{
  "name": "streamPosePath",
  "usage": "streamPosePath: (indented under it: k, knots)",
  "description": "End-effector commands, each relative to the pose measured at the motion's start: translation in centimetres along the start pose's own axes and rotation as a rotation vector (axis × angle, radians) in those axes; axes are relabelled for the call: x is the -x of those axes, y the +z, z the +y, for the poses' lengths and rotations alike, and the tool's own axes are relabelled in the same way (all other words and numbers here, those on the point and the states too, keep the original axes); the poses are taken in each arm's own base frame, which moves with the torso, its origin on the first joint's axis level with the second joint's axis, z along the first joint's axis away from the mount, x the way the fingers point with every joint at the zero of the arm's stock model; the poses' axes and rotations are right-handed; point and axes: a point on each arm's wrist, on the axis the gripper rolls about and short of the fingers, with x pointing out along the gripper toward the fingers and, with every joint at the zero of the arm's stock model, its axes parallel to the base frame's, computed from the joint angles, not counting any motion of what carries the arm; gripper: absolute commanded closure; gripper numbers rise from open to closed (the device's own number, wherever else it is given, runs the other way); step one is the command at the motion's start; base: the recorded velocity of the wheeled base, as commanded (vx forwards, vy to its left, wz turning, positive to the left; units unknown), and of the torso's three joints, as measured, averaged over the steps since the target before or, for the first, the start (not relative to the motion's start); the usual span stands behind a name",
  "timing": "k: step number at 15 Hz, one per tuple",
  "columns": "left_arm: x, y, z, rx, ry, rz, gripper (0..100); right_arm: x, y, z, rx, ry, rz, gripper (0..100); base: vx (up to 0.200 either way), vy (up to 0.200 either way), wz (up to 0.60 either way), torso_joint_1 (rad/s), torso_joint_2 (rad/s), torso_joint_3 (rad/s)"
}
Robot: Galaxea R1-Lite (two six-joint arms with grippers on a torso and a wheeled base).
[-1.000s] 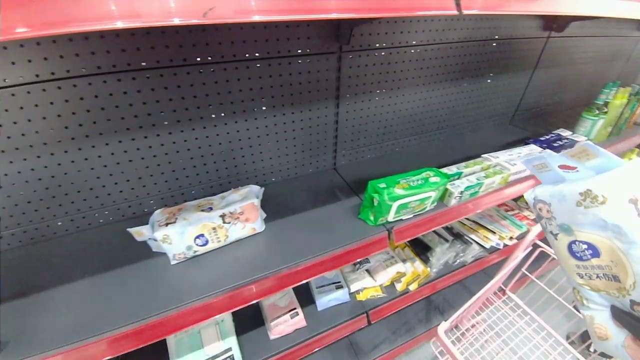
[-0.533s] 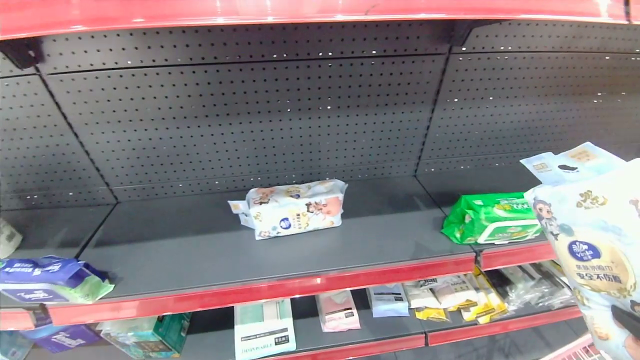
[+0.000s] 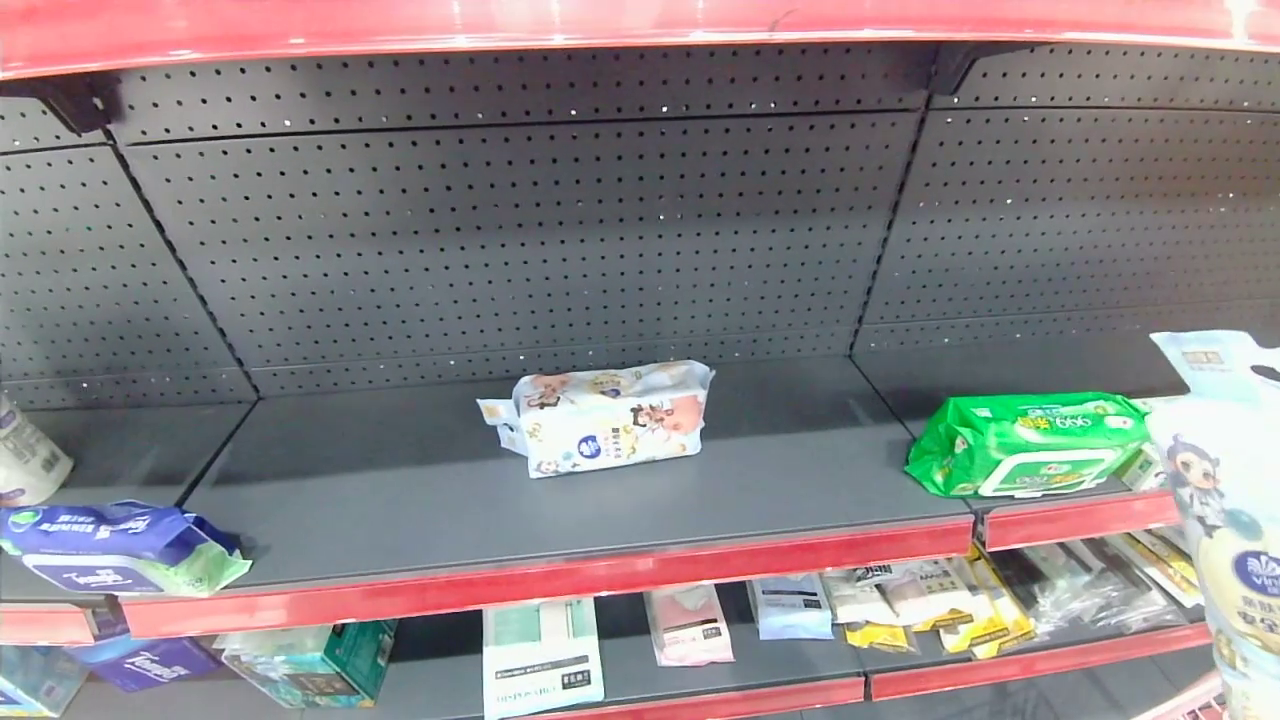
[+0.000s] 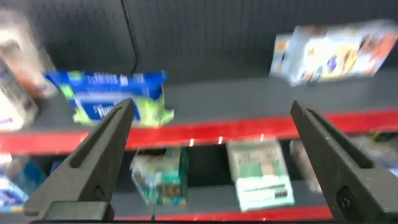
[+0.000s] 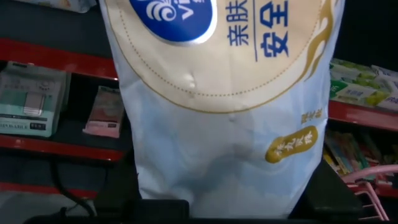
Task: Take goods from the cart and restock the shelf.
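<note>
A large pale blue and white pack [image 3: 1225,520] with a cartoon figure hangs at the far right in the head view, in front of the shelf's right section. My right gripper [image 5: 227,202] is shut on the pack [image 5: 224,93], its dark fingers [image 5: 326,193] on either side of the lower end. The grey shelf [image 3: 560,520] with a red front edge carries a white cartoon-printed pack [image 3: 600,418] in the middle. My left gripper [image 4: 211,106] is open and holds nothing, facing the shelf's red edge [image 4: 211,132] from in front.
A green wipes pack [image 3: 1030,443] lies on the right shelf section and a blue and green pack [image 3: 120,545] at the left. Small packets [image 3: 690,620] line the lower shelf. A pink cart corner [image 5: 373,180] sits low at the right.
The head camera has swung from the cart to face the shelf, so most of the cart has left its picture. The held pack now sits lower and farther right in the picture.
</note>
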Motion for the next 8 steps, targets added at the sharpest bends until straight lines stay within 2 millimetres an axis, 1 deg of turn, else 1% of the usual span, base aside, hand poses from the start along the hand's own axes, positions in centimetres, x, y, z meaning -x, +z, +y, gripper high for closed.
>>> streamPosePath:
  k: [1,2,4,5,7,8]
  knots:
    - [-7.6,10.9,1.0,0.144,-0.045,0.140,0,1.5,-3.2,0.7,-0.033,-0.019,-0.104,100,0.000,0.000,0.00,0.000,0.00,0.000]
    - [-10.2,10.4,1.2,0.110,-0.047,0.220,0,1.3,-3.8,0.8,-0.034,-0.018,-0.106,100,0.000,0.000,0.00,0.000,0.00,0.000]
    - [-14.1,8.8,1.3,0.042,-0.097,0.354,0,1.3,-3.6,0.8,-0.036,-0.026,-0.118,100,0.000,0.000,0.00,0.000,0.00,0.000]
    - [-16.9,8.0,1.0,-0.002,-0.209,0.382,0,1.2,-3.9,0.9,-0.032,-0.015,-0.105,100,0.000,0.000,0.00,0.000,0.00,0.000]
    - [-20.1,6.8,0.8,-0.043,-0.370,0.388,0,1.1,-4.1,1.0,-0.028,-0.001,-0.101,100,0.000,0.000,0.00,0.000,0.00,0.000]
    - [-22.9,5.6,0.7,-0.075,-0.487,0.405,0,1.0,-4.2,1.0,-0.030,0.006,-0.100,100,0.000,0.000,0.00,0.000,0.00,0.000]
